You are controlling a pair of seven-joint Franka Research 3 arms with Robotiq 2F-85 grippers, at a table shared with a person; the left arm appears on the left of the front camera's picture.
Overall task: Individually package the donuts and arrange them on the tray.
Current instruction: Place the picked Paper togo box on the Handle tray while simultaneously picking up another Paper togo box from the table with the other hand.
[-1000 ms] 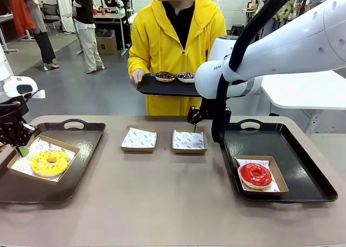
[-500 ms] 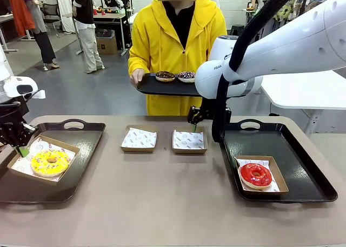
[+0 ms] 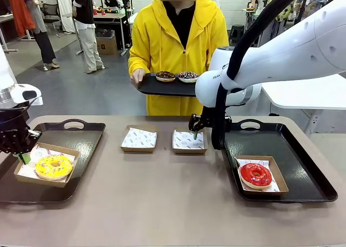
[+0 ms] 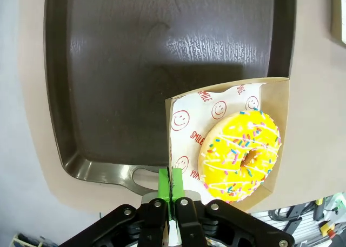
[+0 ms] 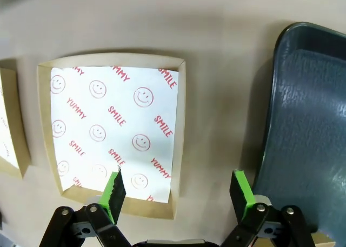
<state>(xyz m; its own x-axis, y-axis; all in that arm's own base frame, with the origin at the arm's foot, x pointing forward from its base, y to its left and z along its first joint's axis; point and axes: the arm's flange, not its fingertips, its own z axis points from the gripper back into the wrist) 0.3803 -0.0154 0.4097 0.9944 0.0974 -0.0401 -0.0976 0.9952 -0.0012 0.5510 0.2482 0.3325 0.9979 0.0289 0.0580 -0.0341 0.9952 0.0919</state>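
Note:
A yellow sprinkled donut [image 3: 53, 166] [image 4: 240, 155] lies in a brown cardboard box [image 3: 71, 152] [image 4: 270, 86] on the left black tray [image 3: 81, 141] [image 4: 162, 47]. My left gripper [image 3: 22, 158] [image 4: 170, 178] is shut on that box's side wall. The red donut [image 3: 255, 174] sits in its box on the right tray [image 3: 303, 166]. Above an empty paper-lined box [image 3: 188, 140] [image 5: 113, 122] my right gripper [image 3: 195, 133] [image 5: 178, 186] hangs open. The person holds a small black tray [image 3: 157, 88] carrying a chocolate donut [image 3: 165, 75] and a sprinkled dark donut [image 3: 188, 75].
A second empty lined box [image 3: 139, 139] [image 5: 10, 122] lies left of the first at the table's middle. The right tray's edge [image 5: 313, 122] runs close beside my right gripper. The person stands at the far side. Bare tabletop spans the front.
The box with the yellow donut has sunk lower and flatter on the left tray, my left gripper still on its wall. My right gripper has dipped slightly.

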